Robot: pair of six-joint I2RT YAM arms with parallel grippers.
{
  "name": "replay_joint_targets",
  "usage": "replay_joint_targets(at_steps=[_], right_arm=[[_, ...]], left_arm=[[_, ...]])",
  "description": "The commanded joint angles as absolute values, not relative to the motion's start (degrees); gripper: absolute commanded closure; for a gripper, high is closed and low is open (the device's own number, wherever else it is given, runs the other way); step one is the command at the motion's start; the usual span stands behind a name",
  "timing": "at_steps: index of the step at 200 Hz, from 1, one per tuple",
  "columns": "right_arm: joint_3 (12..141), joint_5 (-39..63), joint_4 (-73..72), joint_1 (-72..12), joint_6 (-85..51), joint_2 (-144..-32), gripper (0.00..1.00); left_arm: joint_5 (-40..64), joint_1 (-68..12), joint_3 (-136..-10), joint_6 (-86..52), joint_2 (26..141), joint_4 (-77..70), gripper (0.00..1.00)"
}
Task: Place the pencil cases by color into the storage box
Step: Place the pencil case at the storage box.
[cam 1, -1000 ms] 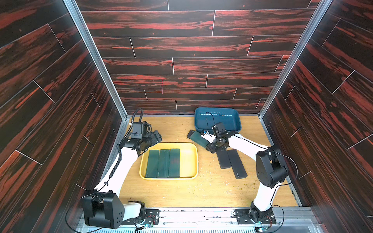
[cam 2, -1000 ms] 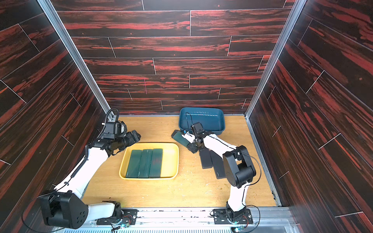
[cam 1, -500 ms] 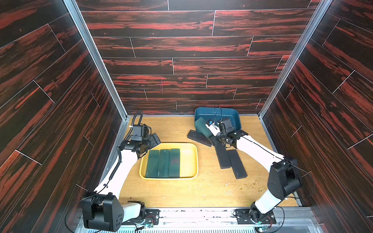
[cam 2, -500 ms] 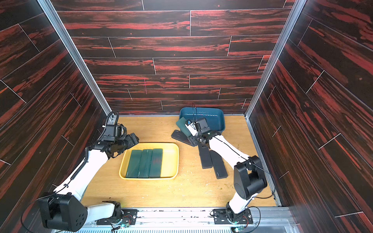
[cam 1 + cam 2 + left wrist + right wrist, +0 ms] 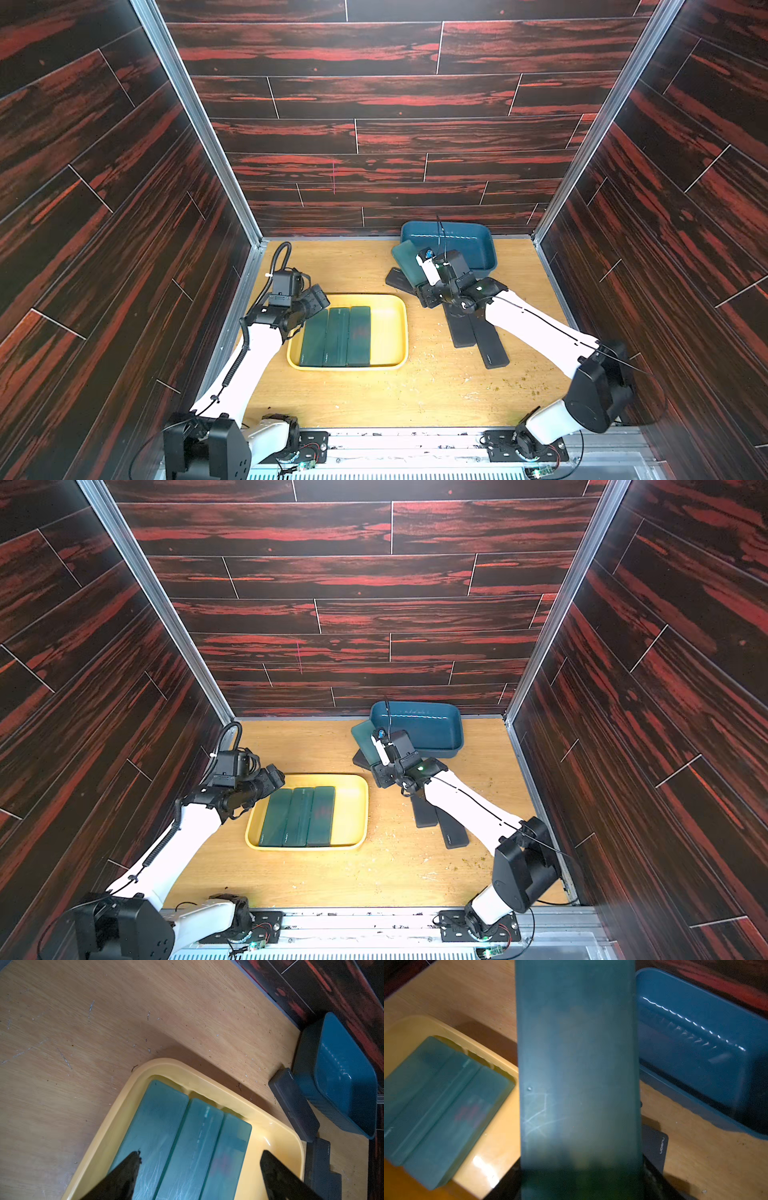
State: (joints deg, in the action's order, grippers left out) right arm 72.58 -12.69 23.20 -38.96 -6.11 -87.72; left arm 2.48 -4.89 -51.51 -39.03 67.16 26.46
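Observation:
Three dark green pencil cases (image 5: pixel 336 336) lie side by side in the yellow storage box (image 5: pixel 390 328), also seen in the left wrist view (image 5: pixel 199 1142). My left gripper (image 5: pixel 318 301) hovers open over that box's far left corner, fingers (image 5: pixel 124 1174) wide apart, holding nothing. My right gripper (image 5: pixel 420 277) is shut on a fourth green pencil case (image 5: pixel 407 257), lifted and tilted beside the blue storage box (image 5: pixel 478 249); the case fills the right wrist view (image 5: pixel 577 1064). One black pencil case (image 5: pixel 397 280) lies below it. Two more black cases (image 5: pixel 492 347) lie under the right forearm.
The blue box (image 5: pixel 440 733) stands against the back wall at the right and holds nothing. Dark wood-patterned walls enclose the table (image 5: pixel 340 266) on three sides. Small crumbs are scattered on the wood near the front right (image 5: pixel 511 386).
My right gripper has raised the green case off the table and tipped it up near the blue box. The left gripper has drifted slightly toward the yellow box, still open.

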Motion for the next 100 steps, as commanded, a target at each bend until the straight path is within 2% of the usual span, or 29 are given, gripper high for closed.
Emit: replay_joint_targets(at_steps=[1,61,100], right_arm=[[71.2,-10.9,23.2,-41.2,-16.3,-84.3,0.57],[72.5,-9.5,33.3,-50.5,-23.5,-86.1,0.57],[72.8,-7.0,36.7,-53.6,-29.2,-88.3,0.57]], left_arm=[[1.7,-4.8,-49.3,-41.2,64.5,23.5,0.08],[1.1,-5.2,-45.3,-42.1,61.0,20.1,0.08],[-0.6,-5.4,-42.8,-42.4,59.1,18.3,0.08]])
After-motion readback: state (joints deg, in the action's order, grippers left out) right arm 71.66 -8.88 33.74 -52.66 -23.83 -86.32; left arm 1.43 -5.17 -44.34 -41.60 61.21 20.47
